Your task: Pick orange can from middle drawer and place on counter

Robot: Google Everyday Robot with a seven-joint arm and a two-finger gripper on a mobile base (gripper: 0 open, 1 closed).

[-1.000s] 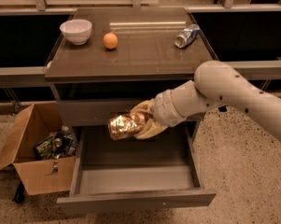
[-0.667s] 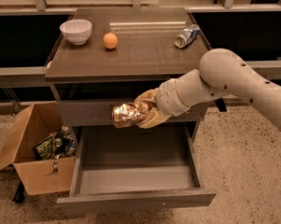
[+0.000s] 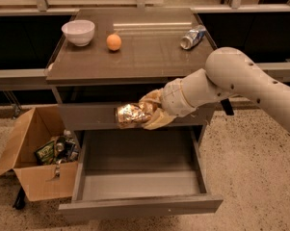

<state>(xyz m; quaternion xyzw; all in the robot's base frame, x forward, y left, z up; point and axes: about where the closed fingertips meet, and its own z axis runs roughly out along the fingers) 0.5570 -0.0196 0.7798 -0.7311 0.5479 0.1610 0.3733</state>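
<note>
My gripper [image 3: 147, 113] is shut on the orange can [image 3: 130, 115], a shiny copper-gold can held on its side. It hangs in the air in front of the cabinet, above the open middle drawer [image 3: 139, 177] and a little below the counter [image 3: 135, 57]. The drawer's grey floor is bare. The white arm reaches in from the right.
On the counter stand a white bowl [image 3: 79, 32], a round orange fruit [image 3: 114, 42] and a silver-and-blue can [image 3: 192, 36] lying on its side. An open cardboard box [image 3: 38, 158] with clutter sits on the floor at the left of the cabinet.
The gripper has lifted the orange can upward, out of the drawer area, nearer to the counter's front edge.
</note>
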